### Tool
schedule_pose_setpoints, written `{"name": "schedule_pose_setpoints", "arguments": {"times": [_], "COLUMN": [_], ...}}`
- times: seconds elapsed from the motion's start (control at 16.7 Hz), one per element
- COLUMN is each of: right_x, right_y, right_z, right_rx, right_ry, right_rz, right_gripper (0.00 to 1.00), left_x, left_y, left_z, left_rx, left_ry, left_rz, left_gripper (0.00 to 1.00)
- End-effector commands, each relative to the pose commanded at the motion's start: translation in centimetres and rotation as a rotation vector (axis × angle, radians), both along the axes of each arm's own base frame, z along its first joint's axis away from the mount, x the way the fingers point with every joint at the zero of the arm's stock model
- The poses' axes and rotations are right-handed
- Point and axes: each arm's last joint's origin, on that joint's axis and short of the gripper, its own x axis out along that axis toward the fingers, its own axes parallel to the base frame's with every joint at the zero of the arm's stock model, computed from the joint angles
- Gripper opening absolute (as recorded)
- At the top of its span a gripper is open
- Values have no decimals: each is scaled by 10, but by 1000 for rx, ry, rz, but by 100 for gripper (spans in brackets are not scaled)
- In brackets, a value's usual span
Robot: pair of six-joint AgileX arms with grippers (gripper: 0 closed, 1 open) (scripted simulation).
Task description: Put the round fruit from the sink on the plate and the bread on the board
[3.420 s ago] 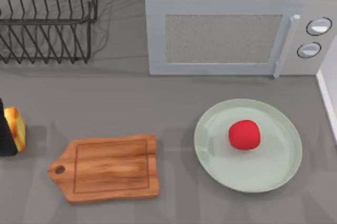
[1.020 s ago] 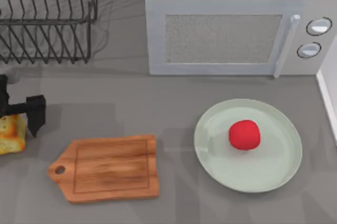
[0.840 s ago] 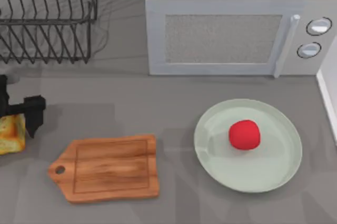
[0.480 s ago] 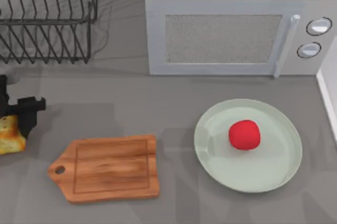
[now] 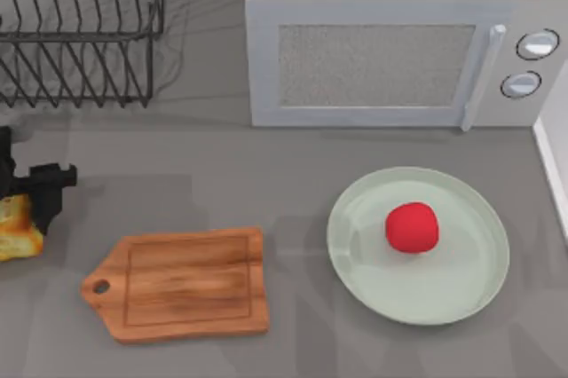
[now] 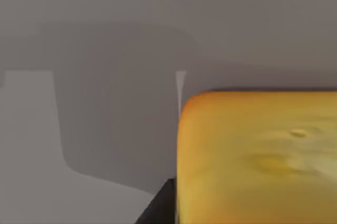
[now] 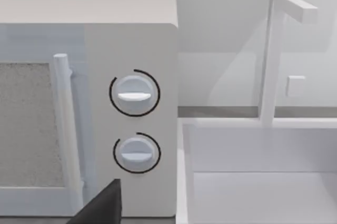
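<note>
The bread (image 5: 18, 229), a golden toasted chunk, hangs at the table's far left edge, left of the board's handle end. My left gripper (image 5: 35, 196) is shut on it, and up close in the left wrist view the bread (image 6: 258, 155) has a dark finger (image 6: 158, 211) beside it. The brown wooden board (image 5: 182, 282) lies bare at front left. The red round fruit (image 5: 412, 226) rests on the pale green plate (image 5: 355, 263) at the right. A dark part of my right gripper (image 7: 102, 205) shows facing the microwave's knobs and the sink (image 7: 253, 182).
A grey microwave (image 5: 390, 54) stands at the back, with a black wire dish rack (image 5: 80, 32) at the back left. The white sink edge (image 5: 555, 156) runs along the right side, with a white faucet (image 7: 274, 56) over it.
Since 3.4 s ago the left gripper has turned over the bread. In the last second it has shifted slightly left and the bread has tilted a little. Fruit, plate and board are unmoved.
</note>
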Motion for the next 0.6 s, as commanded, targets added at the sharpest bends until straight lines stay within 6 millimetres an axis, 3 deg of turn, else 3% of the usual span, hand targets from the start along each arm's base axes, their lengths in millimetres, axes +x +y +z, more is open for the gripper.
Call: {"name": "schedule_pose_setpoints", "arguments": {"times": [0.36, 0.6], "right_x": [0, 0], "right_y": [0, 0], "right_z": [0, 0], "right_rx": [0, 0], "right_ry": [0, 0], "right_rz": [0, 0], "right_gripper": [100, 100], "left_x": [1, 6], "left_y": [-1, 0], "left_z": [2, 31], "left_rx": [-1, -1], "left_ry": [-4, -7], "left_rz": [-2, -2], "left_gripper": [0, 0]}}
